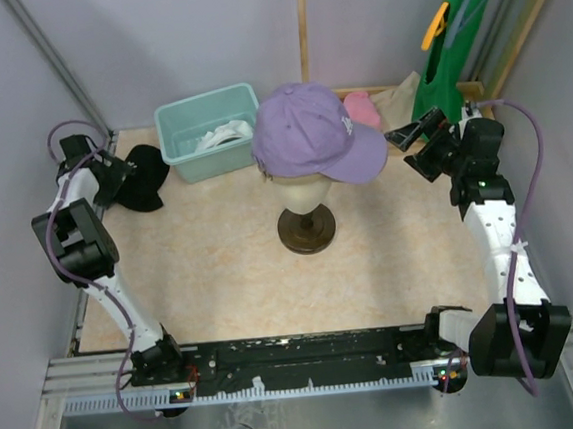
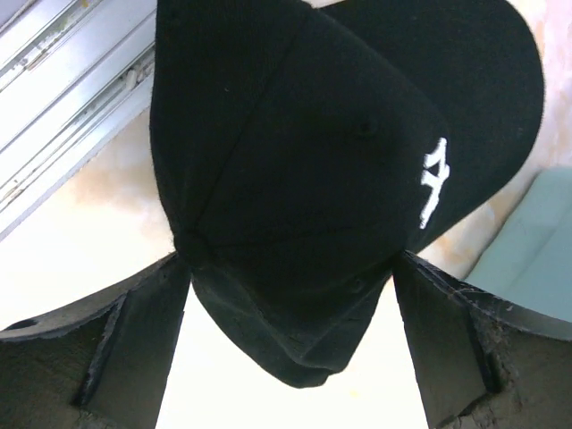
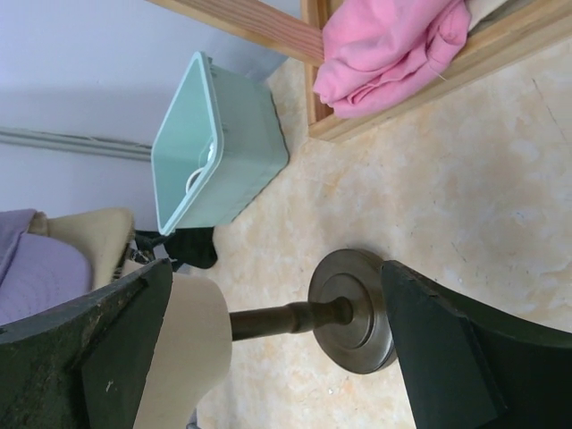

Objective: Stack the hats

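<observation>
Looks about half done. On the mannequin head (image 1: 299, 188) mid-worktop (image 1: 222, 280): the purple cap (image 1: 309, 132), brim pointing toward the right arm. Under its edge, in the right wrist view, a tan strip, probably the tan cap (image 3: 85, 237); cannot confirm from above, beneath the purple crown. Left to stack: two. Lying on the worktop at the far left, just beside the teal bin (image 1: 173, 119): the black cap (image 1: 145, 179), white logo up. Inside that bin: the white cap (image 1: 222, 138), partly hidden by the wall. Left claw (image 2: 286, 268) spread wide, one finger on each side of the black cap's rear, close to the cloth but not pinching it, so not yet a grip. Right claw (image 1: 408, 150) likewise gaping and empty, held just off the purple brim, framing the stand's base (image 3: 353, 308) in its own view. Next, most likely: closing on the black cap, lifting it, setting it over the purple one; after that, fishing the white one out of the bin and topping the pile
</observation>
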Robot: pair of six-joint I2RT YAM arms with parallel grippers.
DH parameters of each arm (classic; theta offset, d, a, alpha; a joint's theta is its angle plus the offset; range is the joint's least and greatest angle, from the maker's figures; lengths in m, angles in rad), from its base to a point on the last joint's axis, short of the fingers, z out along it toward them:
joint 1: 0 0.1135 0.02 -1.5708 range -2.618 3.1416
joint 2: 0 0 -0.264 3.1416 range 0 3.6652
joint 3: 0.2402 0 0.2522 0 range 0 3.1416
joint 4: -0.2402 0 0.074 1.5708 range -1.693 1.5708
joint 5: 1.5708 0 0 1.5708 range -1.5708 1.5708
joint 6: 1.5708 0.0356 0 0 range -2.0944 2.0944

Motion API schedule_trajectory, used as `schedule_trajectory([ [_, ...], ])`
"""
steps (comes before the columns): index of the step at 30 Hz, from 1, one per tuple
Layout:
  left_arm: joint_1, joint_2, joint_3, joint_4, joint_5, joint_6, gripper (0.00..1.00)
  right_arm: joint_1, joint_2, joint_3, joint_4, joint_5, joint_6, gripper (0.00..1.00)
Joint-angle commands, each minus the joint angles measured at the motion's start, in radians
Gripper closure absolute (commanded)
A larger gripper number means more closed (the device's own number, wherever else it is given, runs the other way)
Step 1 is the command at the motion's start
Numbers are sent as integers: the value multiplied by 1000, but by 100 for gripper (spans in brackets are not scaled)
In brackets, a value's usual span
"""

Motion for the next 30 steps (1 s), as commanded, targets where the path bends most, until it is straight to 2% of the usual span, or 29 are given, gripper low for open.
schedule_trajectory([
  [1,7,62,83,-19,-7,11,4,-13,5,35,12,25,-1,1],
  [4,6,87,100,-16,3,9,16,-13,-3,46,-7,42,-10,1],
  [8,6,94,100,0,20,16,63,-13,-7,72,-34,69,-30,1],
  [10,7,92,102,3,40,30,79,-12,-3,100,-59,89,-56,1],
  [13,8,68,99,0,87,48,97,-13,15,158,-101,116,-104,1],
  [14,8,52,96,-3,102,53,100,-15,21,178,-108,126,-116,1],
  [21,13,-158,13,30,252,86,100,-36,96,333,-90,126,-151,1],
  [25,15,-282,-59,60,410,76,100,-36,143,425,-52,109,-120,1],
  [30,15,-429,-101,74,485,34,100,-36,215,587,34,42,-55,1],
])
